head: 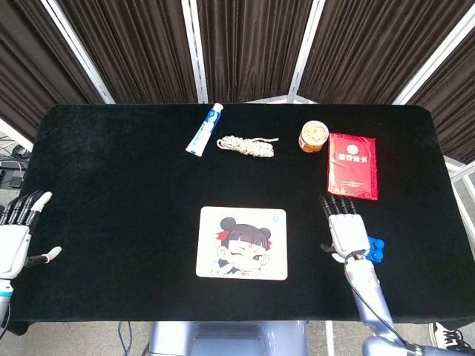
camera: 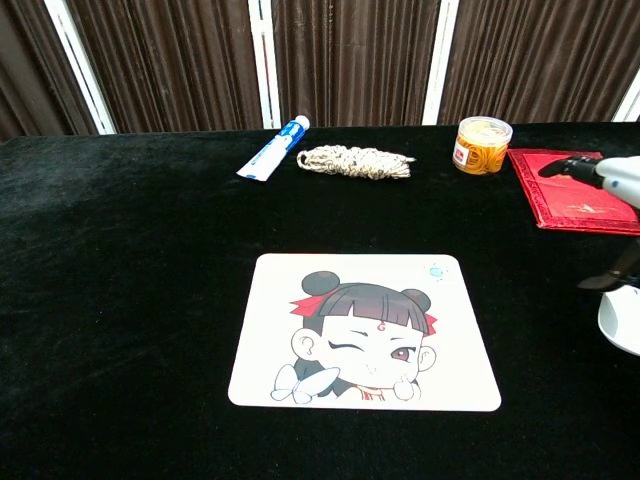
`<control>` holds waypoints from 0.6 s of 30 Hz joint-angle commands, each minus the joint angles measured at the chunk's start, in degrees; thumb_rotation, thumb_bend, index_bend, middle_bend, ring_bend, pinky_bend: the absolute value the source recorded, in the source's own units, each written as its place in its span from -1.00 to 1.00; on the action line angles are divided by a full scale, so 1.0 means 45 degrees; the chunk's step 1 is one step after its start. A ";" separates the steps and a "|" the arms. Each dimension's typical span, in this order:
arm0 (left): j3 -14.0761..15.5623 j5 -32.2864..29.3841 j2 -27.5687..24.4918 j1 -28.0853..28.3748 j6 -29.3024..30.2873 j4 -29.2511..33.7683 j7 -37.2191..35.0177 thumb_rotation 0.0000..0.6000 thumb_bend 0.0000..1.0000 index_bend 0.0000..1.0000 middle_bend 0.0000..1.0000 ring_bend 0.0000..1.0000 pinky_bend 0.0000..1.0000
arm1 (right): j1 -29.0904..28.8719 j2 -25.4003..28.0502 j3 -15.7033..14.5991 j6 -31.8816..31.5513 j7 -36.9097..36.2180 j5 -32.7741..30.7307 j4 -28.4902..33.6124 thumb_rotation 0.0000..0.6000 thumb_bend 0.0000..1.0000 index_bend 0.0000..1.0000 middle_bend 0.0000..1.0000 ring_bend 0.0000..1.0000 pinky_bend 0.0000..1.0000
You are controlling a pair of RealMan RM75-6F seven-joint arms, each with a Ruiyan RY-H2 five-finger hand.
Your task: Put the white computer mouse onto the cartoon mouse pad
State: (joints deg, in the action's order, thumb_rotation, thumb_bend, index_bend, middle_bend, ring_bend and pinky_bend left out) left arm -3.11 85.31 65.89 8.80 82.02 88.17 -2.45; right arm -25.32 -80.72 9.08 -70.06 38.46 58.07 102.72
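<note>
Black cloth covers the bench, where the right hand [head: 346, 231] hovers with fingers spread and empty, right of the cartoon mouse pad [head: 242, 243]; the white mouse cannot be made out.

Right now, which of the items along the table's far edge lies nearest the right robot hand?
The red booklet. Its near edge sits just beyond the right robot hand, while the yellow jar, the rope bundle and the toothpaste tube lie farther left.
</note>
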 commanded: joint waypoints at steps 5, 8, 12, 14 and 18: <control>0.0152 0.0501 -0.0065 0.0079 0.0085 -0.0247 -0.0163 1.00 -0.74 -1.00 -1.00 -1.00 -1.00 | 0.0132 0.1040 -0.0973 0.0273 -0.0156 0.1439 -0.0063 1.00 -0.75 -0.94 -1.00 -1.00 -1.00; 0.0271 0.0788 -0.0062 0.0097 0.0139 -0.0340 -0.0317 1.00 -0.74 -1.00 -1.00 -1.00 -1.00 | 0.0128 0.1125 -0.1241 0.0342 0.0052 0.1701 -0.0326 1.00 -0.75 -0.93 -1.00 -1.00 -1.00; 0.0316 0.0933 -0.0039 0.0085 0.0244 -0.0454 -0.0493 1.00 -0.74 -1.00 -1.00 -1.00 -1.00 | 0.0149 0.1228 -0.1584 0.0566 0.0050 0.1940 -0.0777 1.00 -0.76 -0.92 -1.00 -1.00 -1.00; 0.0309 0.0905 -0.0027 0.0086 0.0242 -0.0492 -0.0546 1.00 -0.74 -1.00 -1.00 -1.00 -1.00 | 0.0146 0.1249 -0.1662 0.0711 -0.0066 0.1944 -0.0967 1.00 -0.76 -0.92 -1.00 -1.00 -1.00; 0.0289 0.0814 -0.0010 0.0108 0.0178 -0.0484 -0.0598 1.00 -0.74 -1.00 -1.00 -1.00 -1.00 | 0.0119 0.1193 -0.1729 0.0934 -0.0190 0.1856 -0.1347 1.00 -0.76 -0.92 -1.00 -1.00 -1.00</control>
State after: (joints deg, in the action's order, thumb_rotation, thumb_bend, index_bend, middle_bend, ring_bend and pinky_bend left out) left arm -1.80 89.01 65.84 9.26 82.86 85.98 -5.11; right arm -24.72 -75.25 1.44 -66.18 37.80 66.55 97.12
